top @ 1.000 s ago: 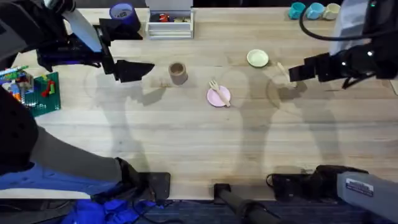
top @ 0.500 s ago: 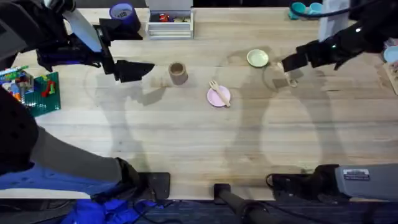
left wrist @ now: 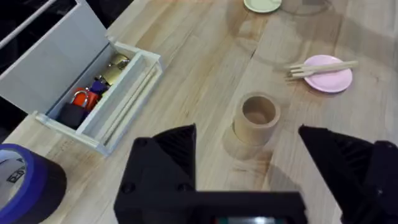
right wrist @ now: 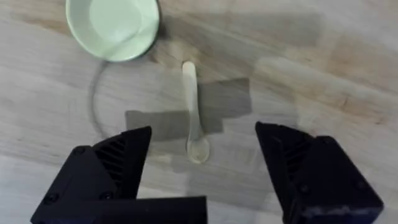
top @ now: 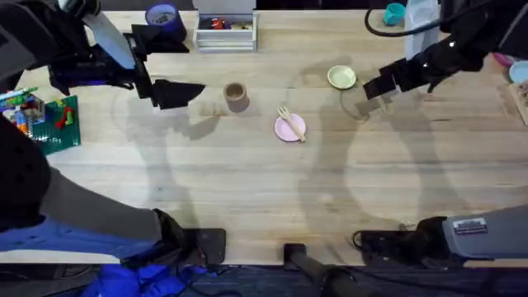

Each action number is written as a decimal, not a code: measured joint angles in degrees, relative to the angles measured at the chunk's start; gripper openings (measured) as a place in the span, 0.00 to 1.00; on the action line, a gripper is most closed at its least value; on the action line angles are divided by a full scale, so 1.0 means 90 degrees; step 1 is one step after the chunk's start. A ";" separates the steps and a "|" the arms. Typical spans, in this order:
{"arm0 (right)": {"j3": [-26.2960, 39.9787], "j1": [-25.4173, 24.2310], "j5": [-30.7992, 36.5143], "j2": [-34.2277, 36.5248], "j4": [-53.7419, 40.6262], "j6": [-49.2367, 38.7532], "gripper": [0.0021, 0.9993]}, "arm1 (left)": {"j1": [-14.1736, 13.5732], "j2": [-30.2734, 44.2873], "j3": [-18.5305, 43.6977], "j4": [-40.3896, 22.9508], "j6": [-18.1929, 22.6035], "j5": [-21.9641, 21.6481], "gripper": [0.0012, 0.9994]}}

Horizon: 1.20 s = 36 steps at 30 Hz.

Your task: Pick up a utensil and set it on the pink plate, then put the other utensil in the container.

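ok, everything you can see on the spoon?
The spoon is small, pale and looks wooden: a slim straight handle with a rounded end and a small oval bowl, no tines. It lies flat on the bare table, beside the green plate but apart from it. Nothing touches it; the open right gripper hovers over it.
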 joint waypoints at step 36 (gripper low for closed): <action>0.0835 0.0202 -0.0024 0.1351 -0.0020 -0.0037 1.00 | 0.0000 0.0001 0.0000 0.0000 0.0000 -0.0002 0.99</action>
